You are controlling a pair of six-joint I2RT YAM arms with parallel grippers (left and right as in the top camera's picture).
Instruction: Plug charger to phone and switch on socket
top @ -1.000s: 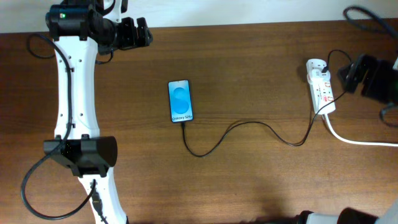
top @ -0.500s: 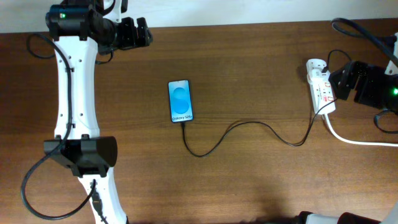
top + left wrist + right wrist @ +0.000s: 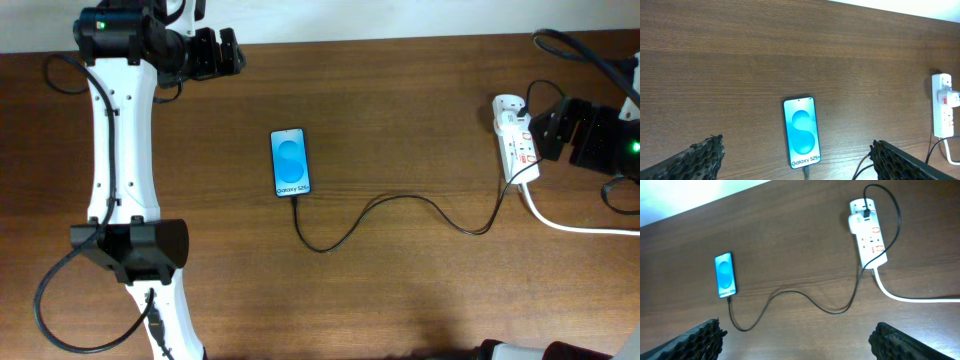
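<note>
One phone (image 3: 291, 163), one charger (image 3: 400, 205) and one socket (image 3: 517, 138) lie on the counter (image 3: 400, 90) overhead. My right gripper (image 3: 545, 125) is beside the socket, my left gripper (image 3: 232, 52) well away. Left wrist: fingers (image 3: 695, 160) spread wide, charger tip at the phone's bottom edge. Right wrist: fingers (image 3: 695, 337) likewise apart.

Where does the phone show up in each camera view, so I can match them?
Overhead: the phone lies left of centre, screen lit.
Left wrist: the phone is at the lower middle, near the bottom edge.
Right wrist: the phone is in the left half, at mid height.
Shared landmark: the socket, right of the phone in all three views.
</note>
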